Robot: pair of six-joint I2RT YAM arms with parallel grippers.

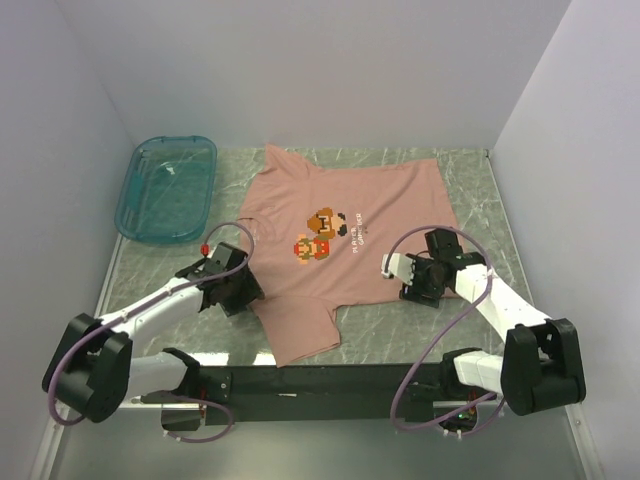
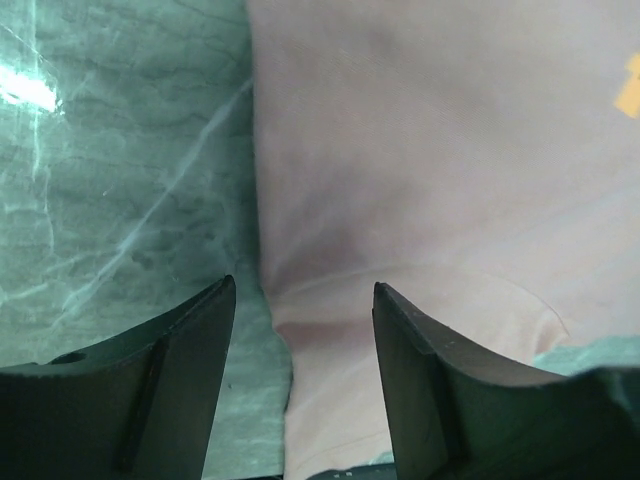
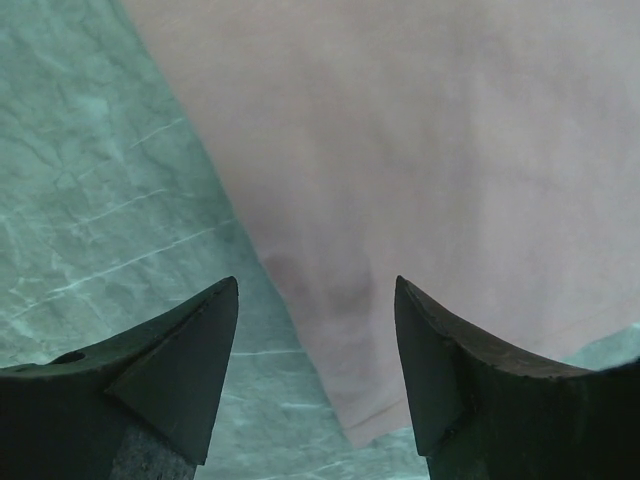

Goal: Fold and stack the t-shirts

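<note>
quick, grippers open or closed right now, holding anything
left gripper: open at the edge of the dusty-pink cotton t-shirt, holding nothing
right gripper: open at its other edge, holding nothing

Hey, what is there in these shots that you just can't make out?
Top view: the white text on the t-shirt is too small to read.
Left wrist view: the print is cut off by the right edge.
Wrist views: whether the left hand or right hand touches the cloth; height above it is unclear.
</note>
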